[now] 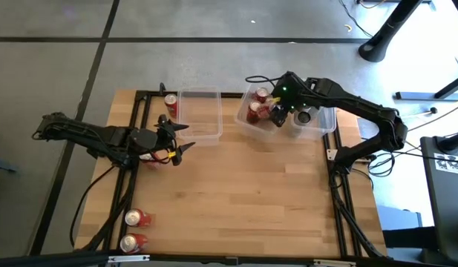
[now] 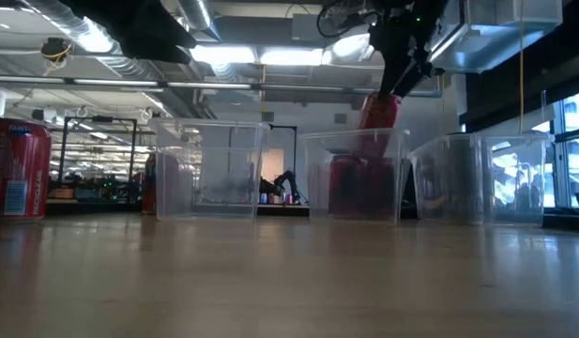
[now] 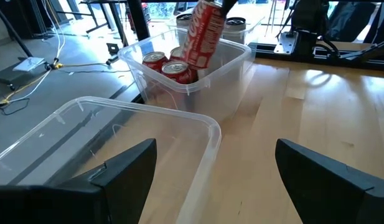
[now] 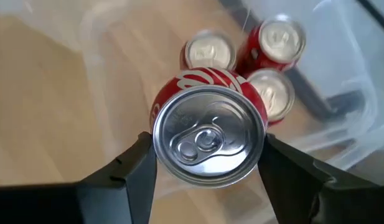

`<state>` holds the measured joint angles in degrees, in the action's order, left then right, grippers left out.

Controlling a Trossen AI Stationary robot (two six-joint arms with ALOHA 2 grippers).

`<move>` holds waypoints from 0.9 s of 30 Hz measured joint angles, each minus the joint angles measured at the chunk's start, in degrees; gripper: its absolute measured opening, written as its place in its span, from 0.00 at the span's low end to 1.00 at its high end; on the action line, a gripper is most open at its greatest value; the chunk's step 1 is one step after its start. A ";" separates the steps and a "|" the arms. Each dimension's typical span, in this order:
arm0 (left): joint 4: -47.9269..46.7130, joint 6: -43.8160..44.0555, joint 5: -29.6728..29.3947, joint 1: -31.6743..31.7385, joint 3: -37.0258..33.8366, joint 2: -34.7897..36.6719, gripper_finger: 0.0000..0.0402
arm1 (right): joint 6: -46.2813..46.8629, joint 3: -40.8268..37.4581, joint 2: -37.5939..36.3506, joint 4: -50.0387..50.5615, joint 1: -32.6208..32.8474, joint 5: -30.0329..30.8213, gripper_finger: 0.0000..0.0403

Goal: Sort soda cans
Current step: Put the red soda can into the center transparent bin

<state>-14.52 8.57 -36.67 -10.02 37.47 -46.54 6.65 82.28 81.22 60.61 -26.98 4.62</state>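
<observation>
Mid-sort at the wooden table (image 1: pixel 243 200): the right gripper (image 4: pixel 207 158) hangs over the middle clear bin (image 1: pixel 247 122) at the table's far edge, its fingers clamped on the sides of a red soda can (image 4: pixel 207 134) held tilted just above the bin's rim. Three red cans (image 4: pixel 276 40) already stand together inside that bin. In the next bin to the right (image 1: pixel 321 122), two cans with silver tops show; their body colour cannot be told. The left-hand bin (image 1: pixel 199 111) looks empty.

Work remains, by the look of it. One red can (image 1: pixel 171 104) stands just outside the left bin's far-left corner, and two more red cans (image 1: pixel 133 230) stand upright at the table's near-left corner, well apart from any bin. A further red can (image 2: pixel 17 169) fills the left edge of the low view, and may be one of that pair. The sort seems roughly half done, with the held can likely next to go in among the reds.

The left gripper (image 1: pixel 177 144) waits well above the table just beside the left bin, fingers spread wide apart and holding nothing.

The table is pale butcher-block wood, framed by black rails along its left and right sides. Around it lies a grey floor marked with dark lines, with cables trailing on the right. Beyond the bins stretches a large, brightly lit workshop with ceiling ducts and strip lights.
</observation>
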 joint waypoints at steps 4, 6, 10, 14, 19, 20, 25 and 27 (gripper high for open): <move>0.03 -0.23 0.00 0.00 0.00 0.00 0.79 | -0.02 0.13 0.32 2.01 0.00 -1.04 0.58; 0.04 -0.25 0.00 0.00 0.00 0.00 0.79 | -0.03 0.13 1.03 2.62 0.00 -2.38 0.58; 0.08 -0.27 -0.01 0.00 0.00 0.00 0.79 | -0.03 0.15 2.60 2.28 0.00 -2.25 0.58; 0.09 -0.23 0.00 0.00 0.00 0.00 0.79 | -0.03 0.15 3.96 2.58 -0.02 -2.30 0.58; 0.09 -0.25 0.00 -0.04 0.00 0.00 0.79 | -0.03 0.15 4.03 2.46 0.00 -2.07 0.58; 0.09 -0.32 0.00 -0.04 0.00 0.00 0.79 | -0.03 0.15 4.03 2.48 0.00 -1.65 0.58; 0.09 -0.40 0.00 -0.04 0.00 0.00 0.79 | -0.03 0.15 4.05 2.52 0.00 -1.29 0.58; 0.09 -0.43 0.00 -0.04 0.00 0.00 0.79 | -0.07 0.15 4.05 2.54 0.00 -1.27 0.58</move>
<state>-14.44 8.14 -36.67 -10.07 37.47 -46.54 6.58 82.43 85.27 63.15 -26.98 3.36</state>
